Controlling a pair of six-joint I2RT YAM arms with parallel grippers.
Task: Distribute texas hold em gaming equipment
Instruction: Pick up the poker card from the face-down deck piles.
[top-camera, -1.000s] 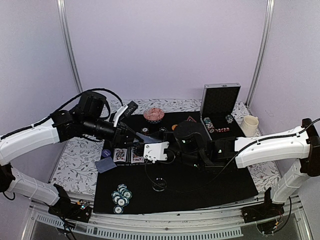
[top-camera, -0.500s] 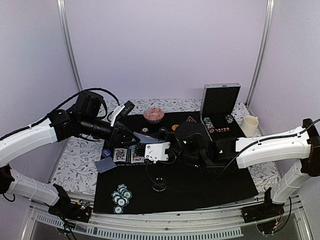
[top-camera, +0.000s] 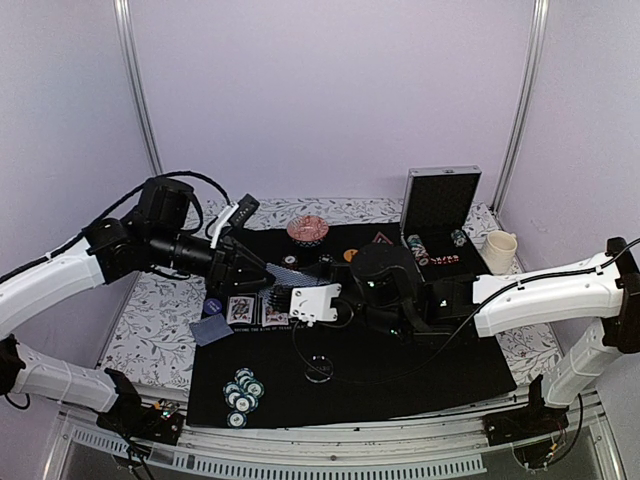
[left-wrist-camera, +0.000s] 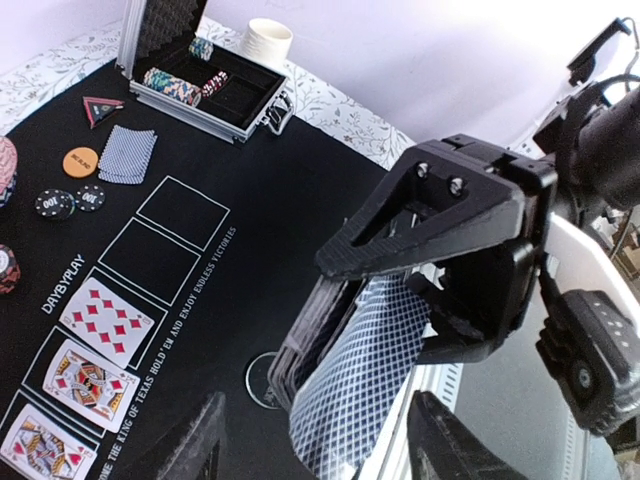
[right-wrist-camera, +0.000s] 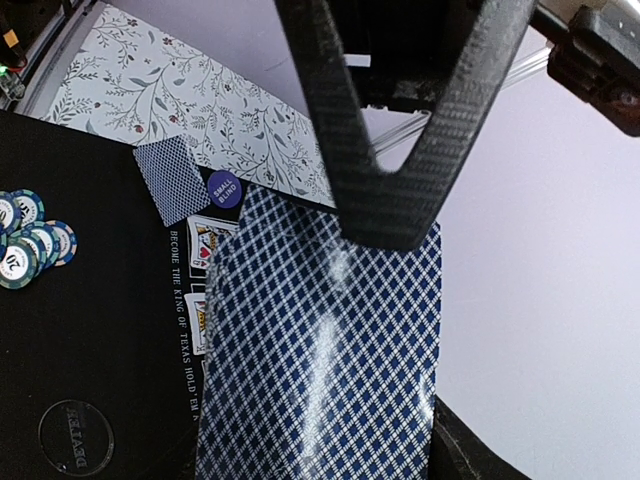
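My right gripper (top-camera: 300, 292) hovers over the middle of the black mat (top-camera: 420, 375), shut on a deck of blue-backed playing cards (right-wrist-camera: 320, 340). The top card (left-wrist-camera: 355, 385) sticks out of the deck toward my left gripper (left-wrist-camera: 318, 415). That gripper is open, with a finger (left-wrist-camera: 195, 450) on either side of the card and not touching it. One left finger (right-wrist-camera: 395, 190) overlaps the card's far edge in the right wrist view. Three face-up cards (left-wrist-camera: 105, 318) lie in the mat's white rectangles. Teal chips (top-camera: 242, 392) sit near the front left.
The open silver case (left-wrist-camera: 200, 80) with chips stands at the back right, beside a cream cup (left-wrist-camera: 265, 40). Face-down cards (left-wrist-camera: 128, 153), an orange button (left-wrist-camera: 80, 161), a triangle (left-wrist-camera: 102, 107), black chips (left-wrist-camera: 55, 203), a blue button (right-wrist-camera: 223, 189) and a clear disc (right-wrist-camera: 76, 437) lie around.
My left gripper's jaws have spread apart, and the left arm has drawn back slightly to the left. The right gripper has kept still with the deck.
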